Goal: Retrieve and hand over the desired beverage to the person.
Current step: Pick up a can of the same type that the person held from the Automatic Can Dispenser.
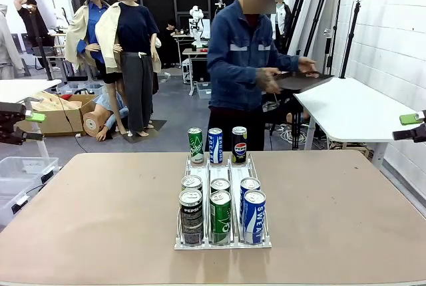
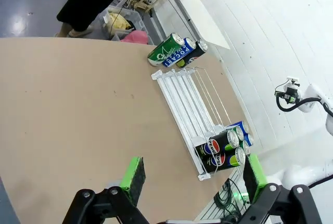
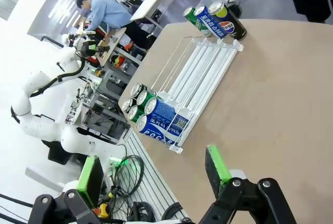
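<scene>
- While the person (image 1: pixel 243 60) stands beyond the far edge of the surface (image 1: pixel 100 213), turned sideways, both hands hold a dark tray (image 1: pixel 303 81).
- Left claw (image 2: pixel 193 178): jaws wide apart, empty, raised out by the left edge.
- Right claw (image 3: pixel 153 172): jaws wide apart, empty, raised out by the right edge.
- White rack (image 1: pixel 223 166), mid-surface: three cans (image 1: pixel 215 145) at its far end, six cans (image 1: pixel 220 216) at its near end.
</scene>
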Motion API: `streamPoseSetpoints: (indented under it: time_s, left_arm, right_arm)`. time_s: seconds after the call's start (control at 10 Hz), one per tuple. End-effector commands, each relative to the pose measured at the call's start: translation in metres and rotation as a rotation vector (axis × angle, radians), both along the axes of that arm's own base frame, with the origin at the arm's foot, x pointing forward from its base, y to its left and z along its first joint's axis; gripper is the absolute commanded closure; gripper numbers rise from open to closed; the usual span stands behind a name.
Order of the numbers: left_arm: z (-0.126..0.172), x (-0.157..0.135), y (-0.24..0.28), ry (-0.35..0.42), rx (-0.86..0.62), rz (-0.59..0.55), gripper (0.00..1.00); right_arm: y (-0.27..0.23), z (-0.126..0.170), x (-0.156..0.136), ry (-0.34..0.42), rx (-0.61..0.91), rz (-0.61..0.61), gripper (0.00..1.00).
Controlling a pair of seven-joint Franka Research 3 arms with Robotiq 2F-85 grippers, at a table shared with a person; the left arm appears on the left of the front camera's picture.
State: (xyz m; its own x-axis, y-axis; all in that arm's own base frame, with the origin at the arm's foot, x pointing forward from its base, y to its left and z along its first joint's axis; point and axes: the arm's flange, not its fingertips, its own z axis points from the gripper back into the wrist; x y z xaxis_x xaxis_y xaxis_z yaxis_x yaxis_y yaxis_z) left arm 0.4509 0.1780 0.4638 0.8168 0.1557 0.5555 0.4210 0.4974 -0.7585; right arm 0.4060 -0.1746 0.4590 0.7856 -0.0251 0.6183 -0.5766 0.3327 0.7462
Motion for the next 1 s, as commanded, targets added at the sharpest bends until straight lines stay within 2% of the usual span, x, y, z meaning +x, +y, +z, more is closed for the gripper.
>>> streamPoseSetpoints:
  time_s: [0.0,0.1,0.2,0.9]
  left_arm:
    - [0.0029,0.0007,0.0079,-0.051,-0.035,0.007,0.00]
    - [0.0025,0.0007,0.0080,-0.065,-0.042,0.003,0.00]
    - [0.0013,-0.0009,0.0028,-0.007,-0.010,0.008,0.00]
    - [0.0013,-0.0009,0.0028,-0.007,-0.010,0.008,0.00]
  right_arm:
    - [0.0008,0.0038,0.0082,-0.026,0.029,0.013,0.00]
    - [0.0021,0.0077,0.0066,-0.024,0.010,0.027,0.00]
    - [-0.0004,-0.0003,0.0022,0.001,0.005,0.003,0.00]
    - [-0.0004,-0.0003,0.0022,0.001,0.005,0.003,0.00]
